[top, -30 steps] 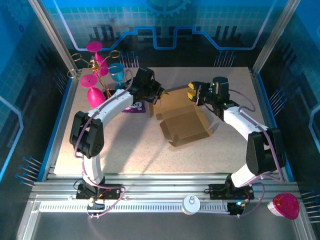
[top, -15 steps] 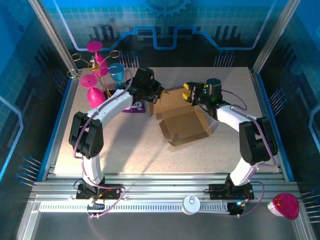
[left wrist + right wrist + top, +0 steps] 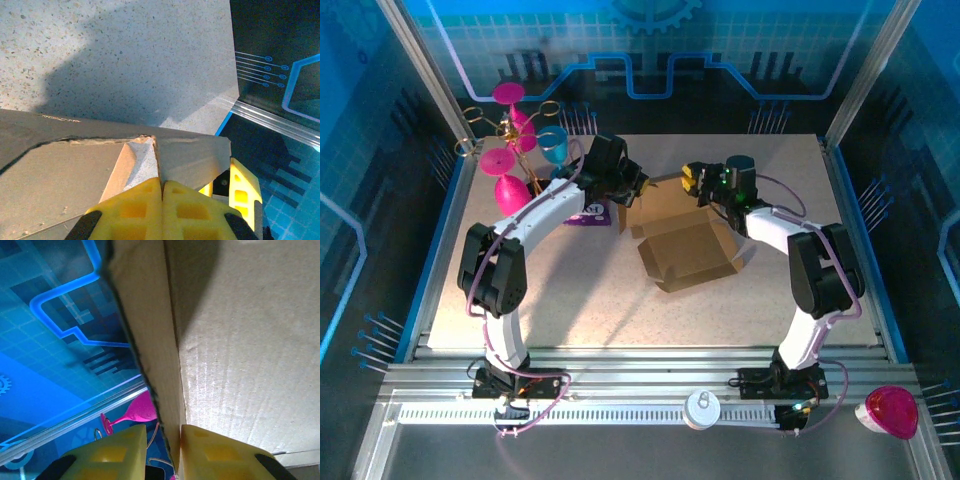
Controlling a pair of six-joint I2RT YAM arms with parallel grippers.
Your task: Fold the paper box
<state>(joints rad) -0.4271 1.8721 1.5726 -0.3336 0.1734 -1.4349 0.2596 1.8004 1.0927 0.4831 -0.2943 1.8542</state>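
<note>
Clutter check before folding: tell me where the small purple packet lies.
In the top view, the small purple packet lies on the table, just left of the brown cardboard box.

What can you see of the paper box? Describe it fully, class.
The paper box is plain brown corrugated cardboard, unmarked and half-folded. Its base lies flat on the table, with low side walls raised and a rear flap standing. The left pincer is shut on a creased flap corner. The right pincer straddles a raised panel's edge.
</note>
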